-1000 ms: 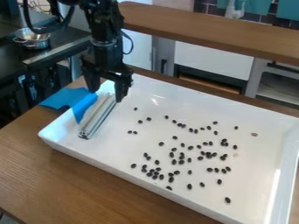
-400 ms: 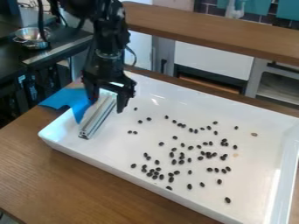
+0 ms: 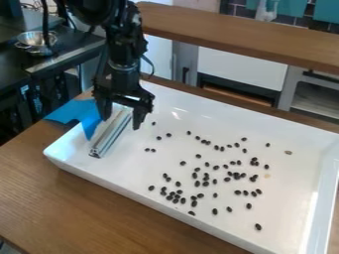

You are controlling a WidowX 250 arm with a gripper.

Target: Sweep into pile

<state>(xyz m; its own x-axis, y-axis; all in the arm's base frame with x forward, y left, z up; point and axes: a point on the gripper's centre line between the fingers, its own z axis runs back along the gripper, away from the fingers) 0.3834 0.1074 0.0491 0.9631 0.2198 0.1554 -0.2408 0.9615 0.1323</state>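
1. The black arm [image 3: 124, 54] came in from the upper left, its lower part almost vertical, with the gripper [image 3: 120, 117] pointing down over the tray's far left corner.
2. The gripper's two fingers were spread apart, straddling the far end of the grooved bar [image 3: 111, 131]; whether either finger touched it, I could not tell.
3. There was one bar, lying at a slant inside the left end of the one tray [image 3: 63, 163], with one blue sheet [image 3: 69, 111] beside it, draped over the tray's edge.
4. The dark beans [image 3: 214, 211] numbered somewhere past sixty; clumps prevented an exact count. They were scattered across the middle and near side of the tray, to the right of the bar. Two lighter bits lay toward the tray's right side, one brownish [image 3: 288, 152], one pale tan [image 3: 267, 175].
5. The bar was long, straight, silvery and metallic; the sheet looked thin and bent. The beans were small, smooth ovals.
6. The tray was glossy, white and rectangular, with raised walls, on a wood-grained table [image 3: 49, 198].
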